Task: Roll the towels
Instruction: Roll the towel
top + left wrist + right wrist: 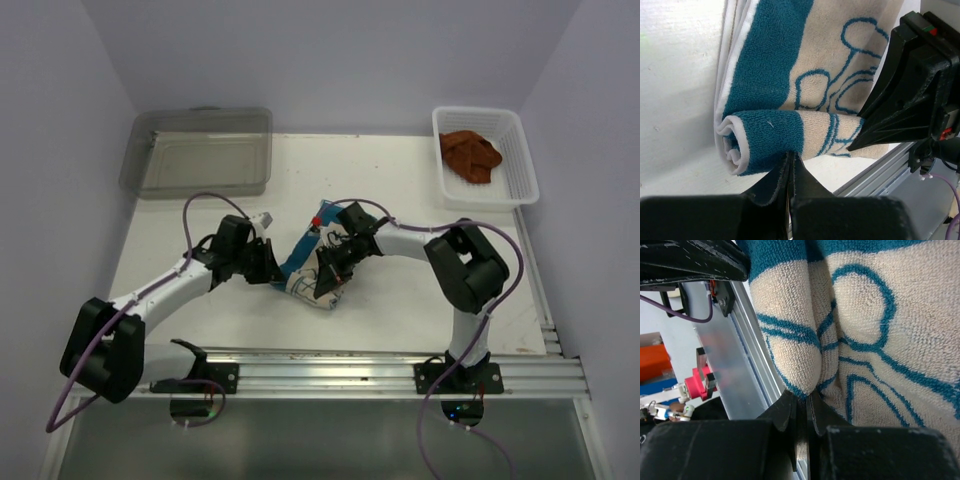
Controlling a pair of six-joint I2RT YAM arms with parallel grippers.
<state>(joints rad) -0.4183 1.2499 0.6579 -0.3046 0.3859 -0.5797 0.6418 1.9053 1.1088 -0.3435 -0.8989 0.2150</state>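
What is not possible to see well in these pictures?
Cream towel print: both wrist views, cut off by frame edges; top view, too small.
Rust-brown towel in white basket: top view only, folds too small.
Left gripper tips: left wrist view, in front of the towel; grip unclear.

I see the white desk [400, 180] carrying a partly rolled cream towel [305, 286] at its middle, a clear plastic bin [200, 150] far left, and a white mesh basket [525, 172] far right.
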